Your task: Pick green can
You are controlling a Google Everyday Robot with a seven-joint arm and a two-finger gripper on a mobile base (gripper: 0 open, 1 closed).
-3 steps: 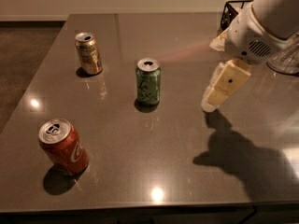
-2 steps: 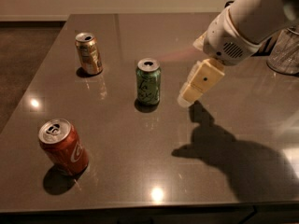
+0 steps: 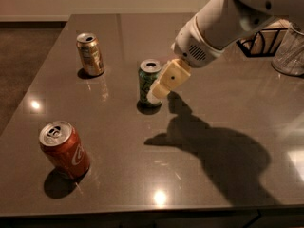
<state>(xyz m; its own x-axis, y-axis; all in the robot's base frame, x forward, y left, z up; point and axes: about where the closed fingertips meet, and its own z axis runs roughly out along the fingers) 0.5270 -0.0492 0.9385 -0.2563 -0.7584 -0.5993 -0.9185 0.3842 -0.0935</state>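
Green can (image 3: 147, 83): upright on table (image 3: 114, 141), just beside gripper tip, on its view-left side.
Gripper (image 3: 157, 91): slanted down-left, low over table.
Arm (image 3: 223, 23): reaches in from upper right.
Grip state: open, holding nothing.
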